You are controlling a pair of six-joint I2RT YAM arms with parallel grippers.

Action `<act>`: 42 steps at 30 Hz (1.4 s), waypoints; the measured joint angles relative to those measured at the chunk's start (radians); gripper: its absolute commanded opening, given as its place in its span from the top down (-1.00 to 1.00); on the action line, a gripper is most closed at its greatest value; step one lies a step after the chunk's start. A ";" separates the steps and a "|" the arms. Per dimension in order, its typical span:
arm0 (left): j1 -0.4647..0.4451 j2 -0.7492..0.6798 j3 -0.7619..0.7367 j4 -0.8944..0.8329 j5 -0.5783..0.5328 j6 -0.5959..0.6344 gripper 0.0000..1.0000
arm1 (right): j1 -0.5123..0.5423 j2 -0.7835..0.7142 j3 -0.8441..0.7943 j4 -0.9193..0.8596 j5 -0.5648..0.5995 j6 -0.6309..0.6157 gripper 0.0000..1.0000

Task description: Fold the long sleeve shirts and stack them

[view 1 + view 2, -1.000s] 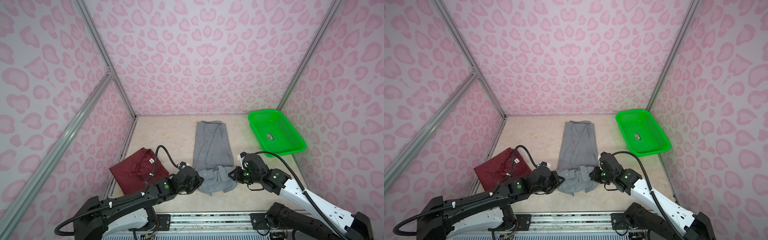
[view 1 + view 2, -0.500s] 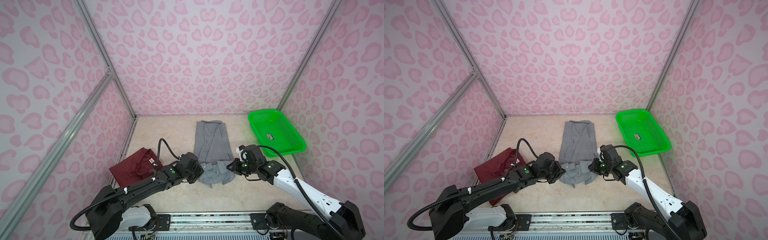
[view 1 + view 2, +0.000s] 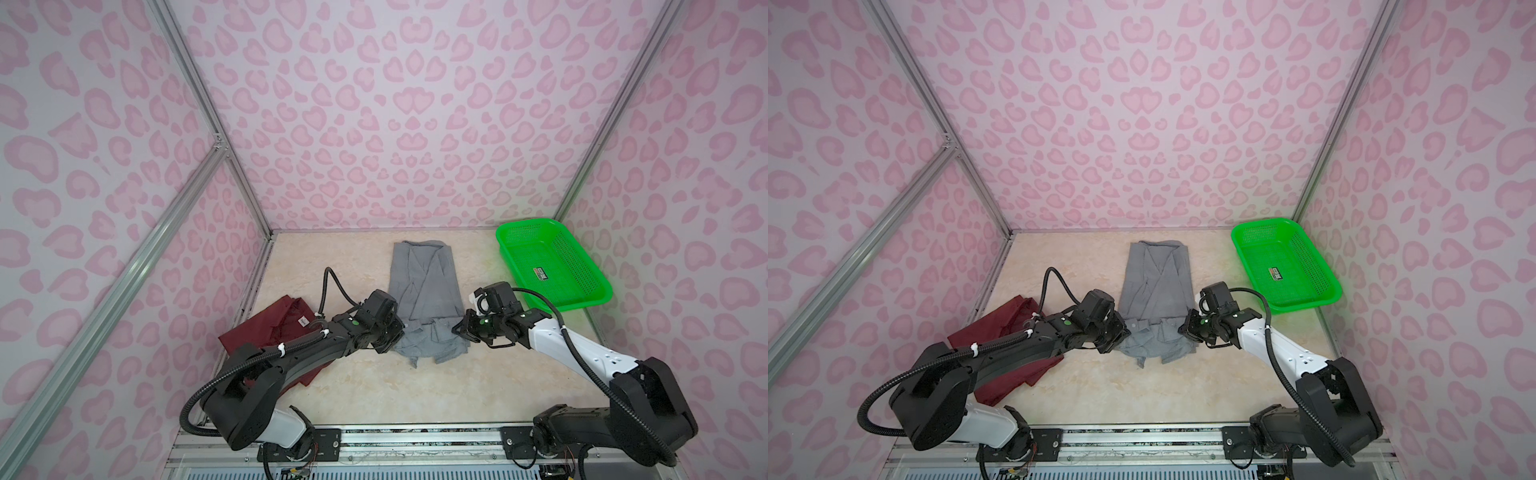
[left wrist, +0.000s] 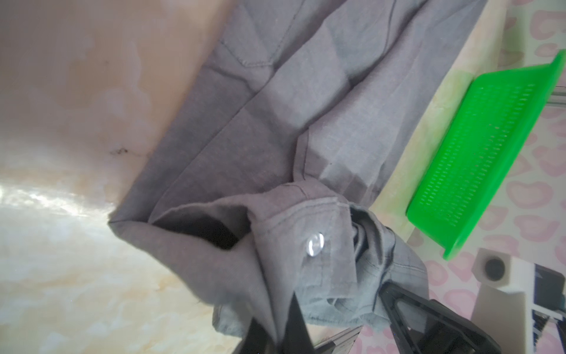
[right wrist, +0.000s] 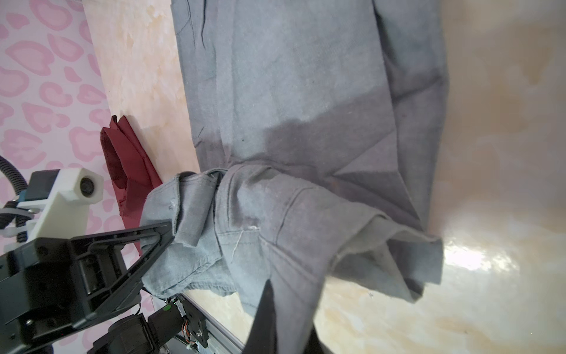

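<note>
A grey long sleeve shirt (image 3: 426, 286) (image 3: 1156, 282) lies lengthwise on the table's middle, sleeves folded in. Its near end is lifted and bunched between my two grippers. My left gripper (image 3: 394, 334) (image 3: 1121, 334) is shut on the near left corner, cloth pinched between its jaws (image 4: 280, 331). My right gripper (image 3: 459, 330) (image 3: 1183, 330) is shut on the near right corner (image 5: 288, 325). A cuff with a shiny button (image 4: 315, 246) hangs in the bunch. The maroon long sleeve shirt (image 3: 270, 328) (image 3: 1000, 328) (image 5: 128, 165) lies folded flat at the left, partly under my left arm.
A bright green perforated basket (image 3: 552, 266) (image 3: 1285, 266) (image 4: 490, 138) stands at the back right against the wall. Pink patterned walls close in the table on three sides. A metal rail (image 3: 415, 432) runs along the front edge.
Both grippers have carried the grey shirt's near end away from the front edge toward the back, lowering it over the rest of the shirt. Both stay shut.
</note>
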 measured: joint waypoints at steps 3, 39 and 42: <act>0.022 0.042 0.008 0.002 0.014 0.018 0.71 | -0.012 0.041 0.001 0.023 -0.010 -0.011 1.00; -0.108 -0.283 -0.323 0.032 0.054 0.004 -0.37 | -0.086 -0.240 -0.263 -0.037 0.042 -0.047 0.09; -0.110 -0.229 -0.310 0.047 0.053 0.017 -0.34 | -0.084 -0.204 -0.282 -0.037 0.078 -0.040 0.11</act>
